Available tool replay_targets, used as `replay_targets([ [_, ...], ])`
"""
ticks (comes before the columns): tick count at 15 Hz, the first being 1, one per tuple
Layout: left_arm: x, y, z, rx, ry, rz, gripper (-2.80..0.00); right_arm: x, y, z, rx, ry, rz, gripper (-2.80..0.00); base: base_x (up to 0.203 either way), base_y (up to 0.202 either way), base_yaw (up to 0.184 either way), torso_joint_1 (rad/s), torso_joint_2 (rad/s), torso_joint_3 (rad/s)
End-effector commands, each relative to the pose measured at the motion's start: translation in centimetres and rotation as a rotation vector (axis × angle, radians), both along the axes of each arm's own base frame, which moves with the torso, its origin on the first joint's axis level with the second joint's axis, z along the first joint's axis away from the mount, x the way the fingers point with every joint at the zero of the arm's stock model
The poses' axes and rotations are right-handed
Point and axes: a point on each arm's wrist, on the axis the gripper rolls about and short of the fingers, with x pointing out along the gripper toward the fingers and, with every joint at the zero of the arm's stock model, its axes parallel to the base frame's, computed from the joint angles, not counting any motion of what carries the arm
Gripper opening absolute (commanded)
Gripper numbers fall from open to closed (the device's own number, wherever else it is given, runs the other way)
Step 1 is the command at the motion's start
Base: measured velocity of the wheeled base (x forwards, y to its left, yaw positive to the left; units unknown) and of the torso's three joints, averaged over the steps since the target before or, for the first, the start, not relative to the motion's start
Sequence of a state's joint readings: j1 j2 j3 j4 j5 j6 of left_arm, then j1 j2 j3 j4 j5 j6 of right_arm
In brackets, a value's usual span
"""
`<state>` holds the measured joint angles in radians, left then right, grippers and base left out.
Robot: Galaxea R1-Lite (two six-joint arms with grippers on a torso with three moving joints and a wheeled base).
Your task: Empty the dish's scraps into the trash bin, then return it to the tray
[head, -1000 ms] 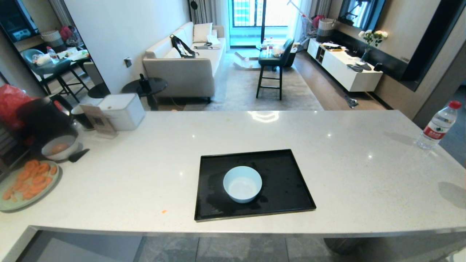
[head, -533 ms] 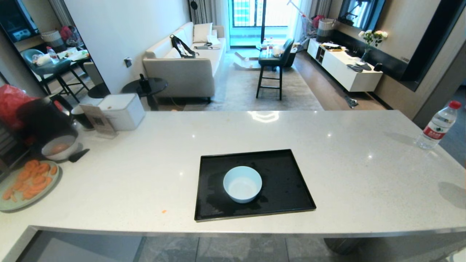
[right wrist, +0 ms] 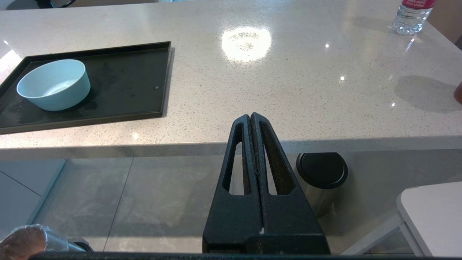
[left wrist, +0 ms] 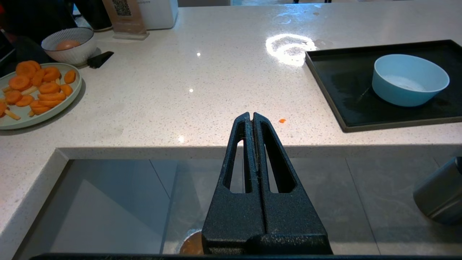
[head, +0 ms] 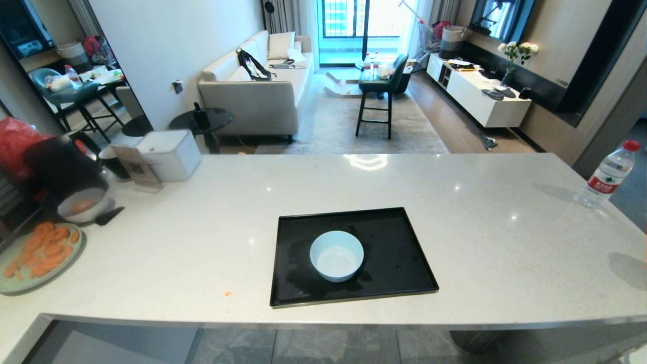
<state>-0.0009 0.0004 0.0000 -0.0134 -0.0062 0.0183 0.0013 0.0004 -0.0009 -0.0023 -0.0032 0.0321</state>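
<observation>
So the dish [head: 336, 262] is sitting upright on the tray [head: 399, 237], a bit toward the tray's 7 o'clock side from its middle, and it looks empty, no carrot slices in it that I can see. The tray lies flat on the white counter [head: 455, 212], close to the near edge.

Way off at 9 o'clock from the tray there's a pale-green plate [head: 15, 285] heaped with orange slices, and just past it at about 12 o'clock from the plate a greyish bowl [head: 82, 205]. One tiny orange crumb [head: 228, 293] lies on the counter between plate and tray. A water bottle [head: 608, 174] stands far out at 2 o'clock.

Both arms hang below the counter edge: left gripper [left wrist: 250, 116] has its fingers pressed together with nothing in them, right gripper [right wrist: 250, 116] likewise. A dark-lidded cylinder [right wrist: 321, 169] stands on the floor by the right one.
</observation>
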Motion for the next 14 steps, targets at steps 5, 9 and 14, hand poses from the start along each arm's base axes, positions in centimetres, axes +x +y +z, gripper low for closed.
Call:
replay_targets([
  [5,0.00,0.00,0.00,0.000,-0.001,-0.001,-2.80,-0.01,0.00,0.01,0.000,0.000,0.000,-2.80,0.000,0.000,0.000,0.000,0.00,0.000],
  [9,0.00,0.00,0.00,0.000,-0.001,0.000,-2.80,-0.01,0.00,0.01,0.000,0.000,0.000,-2.80,0.000,0.000,0.000,0.000,0.00,0.000],
  [14,0.00,0.00,0.00,0.000,-0.001,-0.001,-2.80,-0.01,0.00,0.01,0.002,0.000,0.000,-2.80,0.000,0.000,0.000,0.000,0.00,0.000],
])
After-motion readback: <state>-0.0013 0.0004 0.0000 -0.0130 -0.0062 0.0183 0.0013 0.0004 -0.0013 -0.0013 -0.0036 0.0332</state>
